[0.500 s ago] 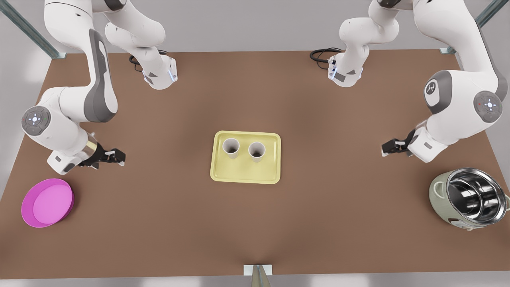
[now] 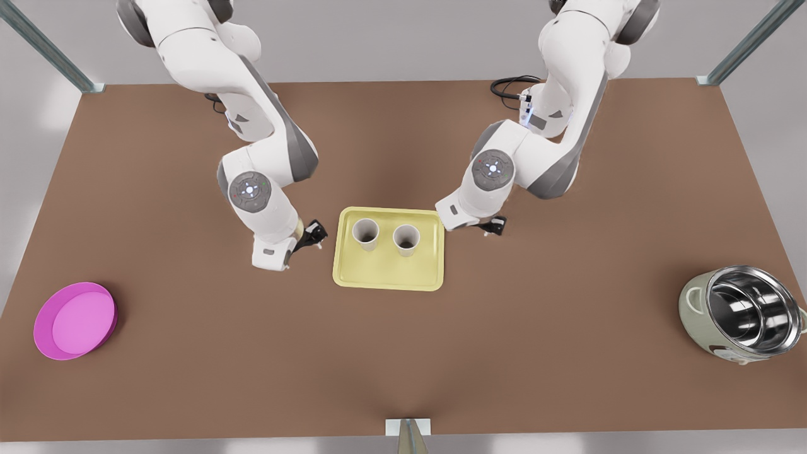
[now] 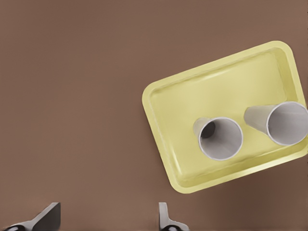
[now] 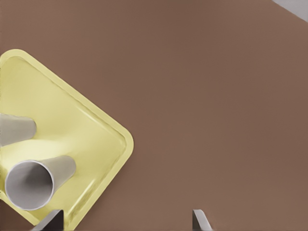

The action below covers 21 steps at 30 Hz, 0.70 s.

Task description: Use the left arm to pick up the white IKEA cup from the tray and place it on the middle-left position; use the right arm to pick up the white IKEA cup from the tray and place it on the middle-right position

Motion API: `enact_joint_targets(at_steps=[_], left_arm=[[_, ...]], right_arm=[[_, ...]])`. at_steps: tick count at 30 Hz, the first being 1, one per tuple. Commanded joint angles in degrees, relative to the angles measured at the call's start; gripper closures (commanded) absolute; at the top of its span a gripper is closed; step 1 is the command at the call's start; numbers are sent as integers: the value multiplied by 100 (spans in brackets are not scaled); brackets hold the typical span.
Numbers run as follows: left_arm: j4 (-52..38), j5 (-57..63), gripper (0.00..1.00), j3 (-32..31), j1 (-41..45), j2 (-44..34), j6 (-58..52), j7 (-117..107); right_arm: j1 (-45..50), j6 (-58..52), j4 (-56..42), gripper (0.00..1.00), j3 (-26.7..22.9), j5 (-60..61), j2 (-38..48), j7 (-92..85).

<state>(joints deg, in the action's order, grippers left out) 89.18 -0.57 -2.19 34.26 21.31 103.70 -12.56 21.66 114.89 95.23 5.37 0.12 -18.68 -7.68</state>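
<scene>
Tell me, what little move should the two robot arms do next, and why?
Probably slide each gripper in over its nearest cup. The left gripper and right gripper sit open just outside the tray, empty. The two white cups stand upright inside it, so neither is within grasp yet.

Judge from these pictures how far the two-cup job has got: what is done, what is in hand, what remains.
Done: nothing placed; both white cups stand upright on the yellow tray. In hand: the left gripper hangs open beside the tray's front-view left edge, and the right gripper hangs open off its far right corner; neither touches a cup. Left: grasping, lifting and placing both cups on the table.
</scene>
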Motion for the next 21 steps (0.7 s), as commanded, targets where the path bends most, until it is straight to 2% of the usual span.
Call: enact_joint_targets(at_steps=[1, 6, 13, 18, 21], left_arm=[[38, 49, 0, 0, 257, 171, 546, -2567], [38, 40, 0, 0, 424, 699, 1231, -2848], [-32, 22, 0, 17, 459, 1209, 2224, -3208], [-24, 57, 0, 17, 626, 1288, 2356, -3252], [143, 295, 0, 26, 696, 1481, 2541, -3244]], right_arm=[[181, 350, 30, 0, 43, 40, -83, -41], [656, 913, 461, 0, 70, 23, -223, 504], [717, 1493, 716, 0, 87, 75, -654, 619], [796, 1581, 716, 0, 122, 366, -891, 601], [805, 2117, 1111, 0, 122, 366, -891, 601]])
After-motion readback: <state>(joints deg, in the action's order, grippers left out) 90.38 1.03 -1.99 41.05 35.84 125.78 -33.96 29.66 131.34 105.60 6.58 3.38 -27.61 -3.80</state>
